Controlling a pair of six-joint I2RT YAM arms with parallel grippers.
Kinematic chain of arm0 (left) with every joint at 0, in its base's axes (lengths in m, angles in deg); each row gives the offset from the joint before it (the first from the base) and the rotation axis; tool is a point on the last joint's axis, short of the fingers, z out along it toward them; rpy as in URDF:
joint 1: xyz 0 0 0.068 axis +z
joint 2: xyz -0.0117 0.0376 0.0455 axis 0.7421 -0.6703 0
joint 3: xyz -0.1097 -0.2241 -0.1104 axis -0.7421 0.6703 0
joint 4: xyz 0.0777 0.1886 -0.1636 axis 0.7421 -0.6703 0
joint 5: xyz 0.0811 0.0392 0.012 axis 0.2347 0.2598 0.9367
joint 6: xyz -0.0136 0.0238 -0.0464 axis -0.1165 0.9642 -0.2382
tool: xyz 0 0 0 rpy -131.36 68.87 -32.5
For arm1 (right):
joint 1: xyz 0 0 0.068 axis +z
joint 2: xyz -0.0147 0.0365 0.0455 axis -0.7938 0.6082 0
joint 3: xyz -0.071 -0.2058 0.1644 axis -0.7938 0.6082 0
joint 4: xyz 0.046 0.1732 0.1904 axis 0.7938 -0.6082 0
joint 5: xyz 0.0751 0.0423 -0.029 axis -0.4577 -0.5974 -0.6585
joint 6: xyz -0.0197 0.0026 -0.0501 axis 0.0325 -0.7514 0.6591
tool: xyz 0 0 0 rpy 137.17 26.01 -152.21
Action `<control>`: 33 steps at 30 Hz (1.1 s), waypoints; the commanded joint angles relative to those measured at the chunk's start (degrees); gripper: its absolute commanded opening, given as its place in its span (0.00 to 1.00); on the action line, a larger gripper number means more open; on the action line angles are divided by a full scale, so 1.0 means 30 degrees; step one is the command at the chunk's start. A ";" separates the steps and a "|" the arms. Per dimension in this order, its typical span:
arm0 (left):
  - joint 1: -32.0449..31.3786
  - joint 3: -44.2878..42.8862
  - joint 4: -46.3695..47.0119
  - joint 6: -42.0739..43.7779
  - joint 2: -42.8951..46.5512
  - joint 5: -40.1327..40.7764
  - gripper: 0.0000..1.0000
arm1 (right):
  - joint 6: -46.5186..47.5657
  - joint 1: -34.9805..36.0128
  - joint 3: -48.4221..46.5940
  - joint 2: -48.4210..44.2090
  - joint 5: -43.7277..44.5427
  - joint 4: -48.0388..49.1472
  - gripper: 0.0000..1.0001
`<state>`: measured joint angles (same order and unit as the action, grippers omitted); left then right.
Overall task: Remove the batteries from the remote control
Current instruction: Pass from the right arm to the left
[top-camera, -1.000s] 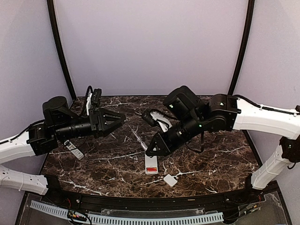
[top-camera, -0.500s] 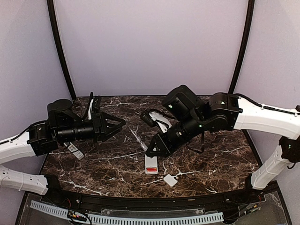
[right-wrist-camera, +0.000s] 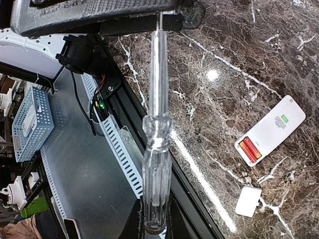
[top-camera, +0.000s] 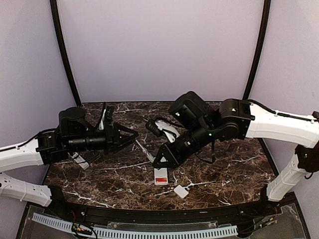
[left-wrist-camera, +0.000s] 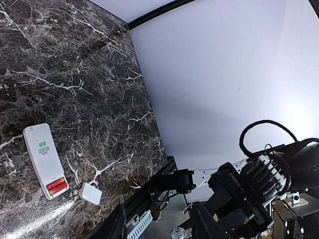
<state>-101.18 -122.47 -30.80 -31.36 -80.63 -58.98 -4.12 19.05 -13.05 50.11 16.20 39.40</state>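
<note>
A white remote (top-camera: 160,174) lies face down near the table's front, its bay uncovered with red batteries (top-camera: 160,179) inside. It also shows in the left wrist view (left-wrist-camera: 44,158) with the batteries (left-wrist-camera: 56,186), and in the right wrist view (right-wrist-camera: 271,129) with the batteries (right-wrist-camera: 250,149). Its small white cover (top-camera: 181,191) lies beside it. My right gripper (top-camera: 160,160) is shut on a clear screwdriver (right-wrist-camera: 157,144), above and behind the remote. My left gripper (top-camera: 133,134) is open and empty, hovering at the screwdriver's tip.
Another white remote lies at the left. The table's front edge has a black rail (top-camera: 149,215).
My left gripper has moved down, toward the screwdriver's tip. My right gripper has stayed almost still with the screwdriver. The remote, batteries and cover have not moved.
</note>
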 commanded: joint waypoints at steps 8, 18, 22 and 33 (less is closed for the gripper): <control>-0.0079 0.0252 0.1420 -0.0465 -0.0556 -0.0857 0.28 | 0.0127 0.0246 -0.0413 0.0301 -0.0154 -0.0126 0.00; -0.0077 0.0443 0.1530 -0.0828 -0.0536 -0.0933 0.09 | 0.0039 0.0226 -0.0388 0.0571 0.0004 -0.0291 0.00; -0.0057 0.0525 0.1447 -0.0917 -0.0484 -0.0905 0.04 | 0.0039 0.0231 -0.0410 0.0601 0.0171 -0.0361 0.00; -0.0083 0.0542 0.1294 -0.0918 -0.0431 -0.0776 0.00 | 0.0097 0.0222 -0.0413 0.0720 0.0659 -0.0559 0.00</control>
<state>-101.16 -121.70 -27.13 -34.57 -82.49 -61.21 -3.79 19.23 -13.07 51.47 16.31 38.86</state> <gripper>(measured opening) 0.014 0.080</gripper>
